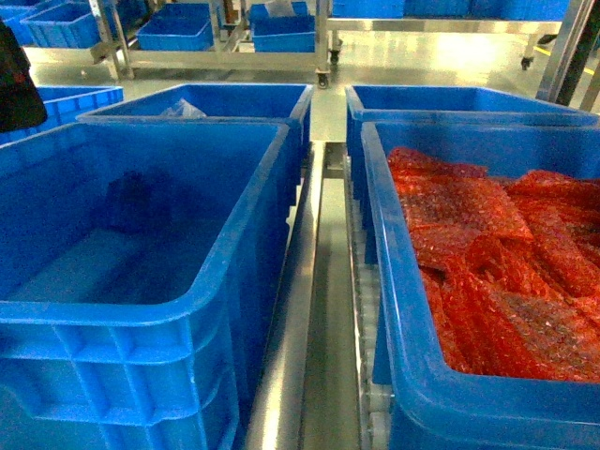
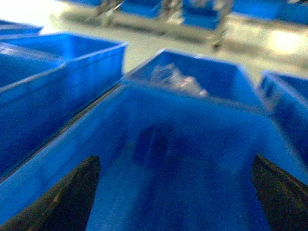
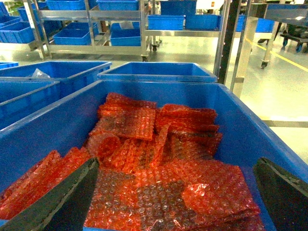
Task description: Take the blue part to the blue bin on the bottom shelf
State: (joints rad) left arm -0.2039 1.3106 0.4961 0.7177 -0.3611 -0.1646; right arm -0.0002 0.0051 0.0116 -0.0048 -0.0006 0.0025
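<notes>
The blue part is a small dark navy block lying on the floor of the blue bin, near its far wall. In the blurred left wrist view the blue part lies ahead of my left gripper. That gripper is open and empty, hanging over the blue bin. My right gripper is open and empty too, above the red bubble-wrap bags. Only part of my left gripper shows in the head view, at the upper left edge. Silver rails of the shelf run between the two front crates.
The crate of red bags stands right of the bin. Behind are two more blue crates, one holding a clear plastic bag. A far rack carries small blue trays. A steel upright stands right.
</notes>
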